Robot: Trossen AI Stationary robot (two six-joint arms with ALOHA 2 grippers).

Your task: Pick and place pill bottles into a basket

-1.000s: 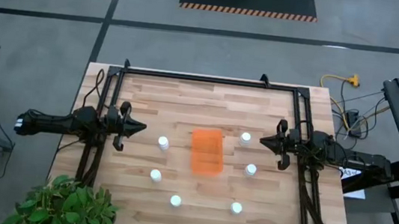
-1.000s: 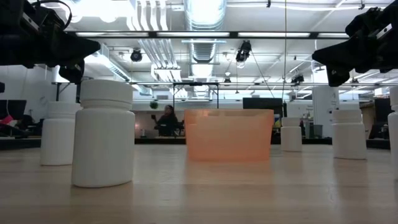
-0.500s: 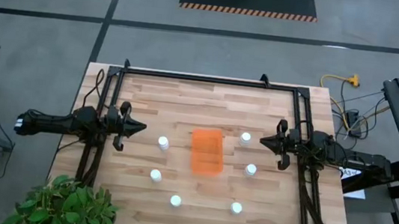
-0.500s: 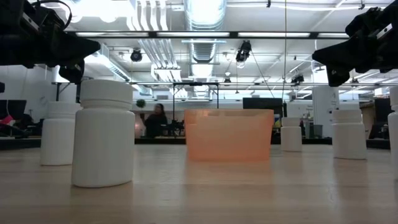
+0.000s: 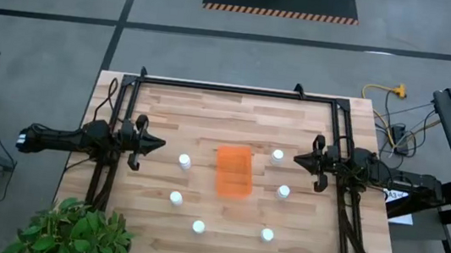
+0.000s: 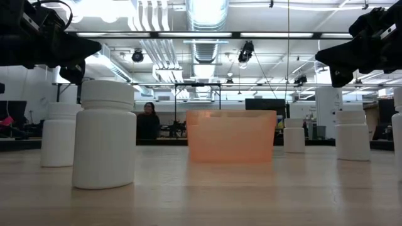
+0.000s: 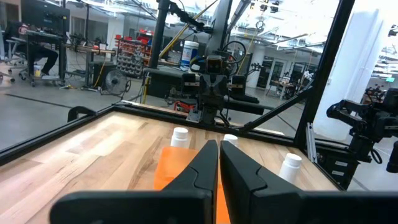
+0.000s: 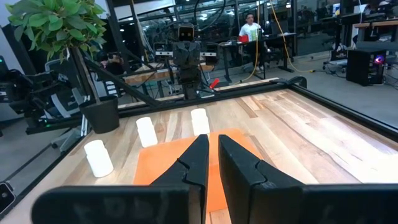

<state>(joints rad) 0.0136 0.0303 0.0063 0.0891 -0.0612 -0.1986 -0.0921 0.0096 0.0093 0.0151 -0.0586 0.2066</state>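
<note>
The orange basket [image 5: 234,171] stands on the wooden table's middle, open side up. Several white pill bottles stand upright on their bases around it: three to its left [image 5: 185,161] [image 5: 176,197] [image 5: 199,226] and three to its right [image 5: 277,155] [image 5: 284,191] [image 5: 267,233]. My left gripper [image 5: 161,145] hovers level at the table's left side, shut and empty, pointing at the basket. My right gripper [image 5: 297,158] hovers level at the right side, likewise shut and empty. In the wrist views the basket [image 7: 180,171] [image 8: 158,167] lies just past each gripper's fingertips [image 7: 219,149] [image 8: 211,144].
A black metal frame [image 5: 238,90] runs along the table's far edge and down both sides by the arm bases. A potted plant [image 5: 73,233] overhangs the near left corner. Bare wood lies between the bottles and toward the far edge. A person [image 6: 148,119] is in the room behind.
Both arms, the bottles and the basket have kept still. Only the person far behind the table has walked toward the left in the low view.
</note>
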